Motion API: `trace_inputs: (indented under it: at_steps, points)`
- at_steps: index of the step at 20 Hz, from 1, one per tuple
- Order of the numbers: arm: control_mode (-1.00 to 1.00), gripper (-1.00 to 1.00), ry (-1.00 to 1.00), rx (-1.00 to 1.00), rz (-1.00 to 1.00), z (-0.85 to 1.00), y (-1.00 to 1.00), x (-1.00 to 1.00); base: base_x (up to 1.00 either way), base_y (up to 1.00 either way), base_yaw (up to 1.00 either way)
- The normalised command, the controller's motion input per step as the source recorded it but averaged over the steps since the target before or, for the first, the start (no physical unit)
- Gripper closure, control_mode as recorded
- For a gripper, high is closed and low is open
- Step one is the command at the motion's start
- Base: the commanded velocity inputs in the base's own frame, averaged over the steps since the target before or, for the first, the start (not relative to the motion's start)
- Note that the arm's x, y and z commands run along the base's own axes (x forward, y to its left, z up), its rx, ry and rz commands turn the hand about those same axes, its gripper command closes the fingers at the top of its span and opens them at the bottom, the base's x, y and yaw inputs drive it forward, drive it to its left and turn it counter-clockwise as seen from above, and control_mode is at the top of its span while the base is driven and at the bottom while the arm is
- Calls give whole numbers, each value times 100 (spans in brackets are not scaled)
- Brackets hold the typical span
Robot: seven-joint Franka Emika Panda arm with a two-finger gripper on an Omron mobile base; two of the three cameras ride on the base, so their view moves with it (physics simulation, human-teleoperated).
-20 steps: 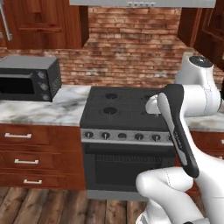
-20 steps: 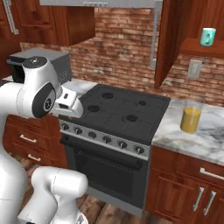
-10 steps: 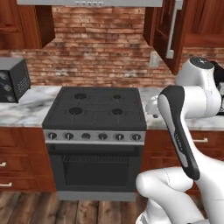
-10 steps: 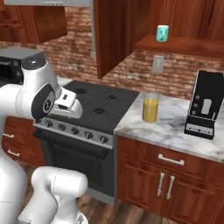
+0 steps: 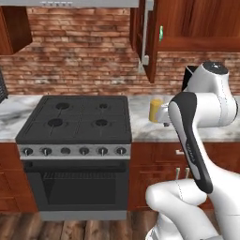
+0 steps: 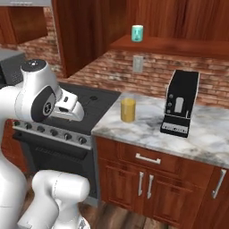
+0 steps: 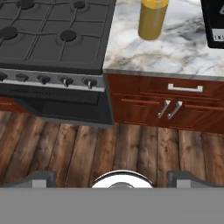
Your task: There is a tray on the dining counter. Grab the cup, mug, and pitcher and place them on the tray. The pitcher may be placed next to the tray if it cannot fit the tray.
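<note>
The robot is at the fetching step: the pitcher [image 6: 128, 110] stands on the worktop [image 6: 147, 127] beside the stove [image 5: 77, 117]. The gripper [image 7: 111, 178] is wide open and empty; next it must reach to the pitcher

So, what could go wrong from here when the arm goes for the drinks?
1. The pitcher is full of orange liquid and stands back from the worktop's front edge; a sideways nudge could tip or spill it.
2. The black coffee machine stands close beside it, so a wide swing may hit it.
3. The mug sits high on a shelf, probably an awkward reach.
</note>
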Motion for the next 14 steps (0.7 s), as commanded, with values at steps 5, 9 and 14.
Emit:
trace_inputs:
  at_steps: [5,9,14]
  points:
    - [100,-100,0,0,0,0,0,0,34,-66,-1]
    - [100,-100,0,0,0,0,0,0,36,-60,-2]
    - [100,-100,0,0,0,0,0,0,34,-40,-11]
